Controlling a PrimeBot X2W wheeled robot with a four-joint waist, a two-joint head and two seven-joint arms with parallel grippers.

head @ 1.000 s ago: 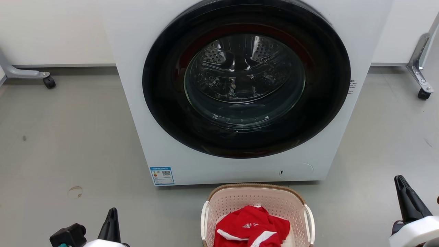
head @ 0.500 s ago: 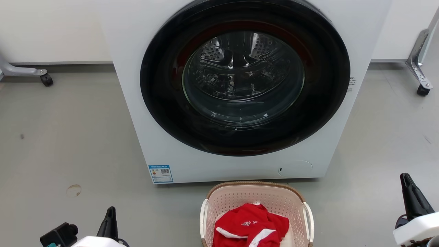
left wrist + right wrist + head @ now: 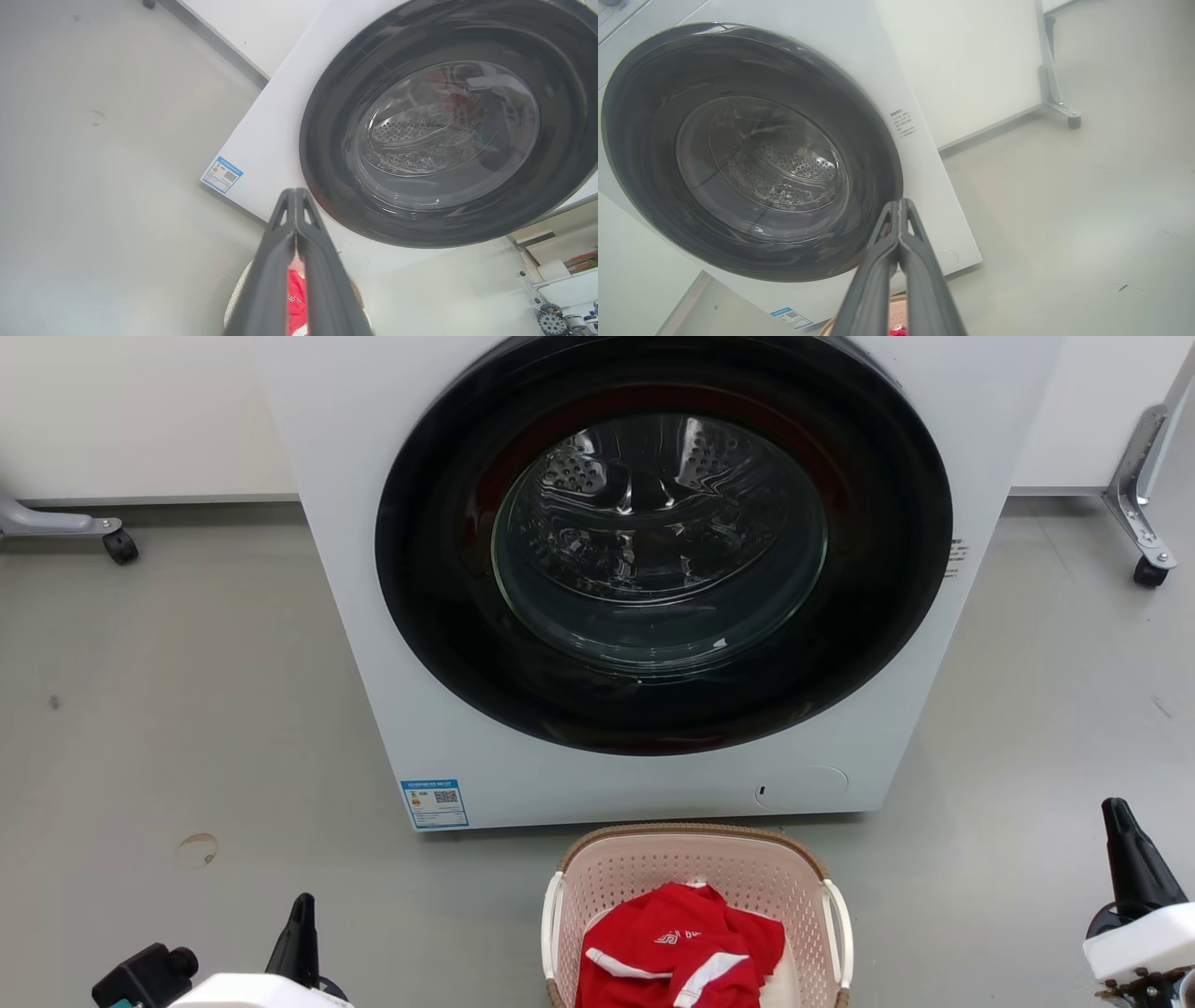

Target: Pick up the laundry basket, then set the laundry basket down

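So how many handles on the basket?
2. The left handle is on the left wall of the laundry basket, the right handle on its right wall. Its near end is cut off in the head view, so another could be hidden.

Mock laundry corner in a lab or test room.
A white front-loading washing machine with a round dark glass door (image 3: 653, 569) stands on bare grey floor (image 3: 168, 709), backed by white partition panels (image 3: 140, 411) on grey metal legs (image 3: 1131, 490) with black castors (image 3: 1150, 572); a pale pink-beige perforated plastic laundry basket (image 3: 695, 868) sits before it, and a blurred shelf (image 3: 567, 291) at one edge may hold spare wheels.
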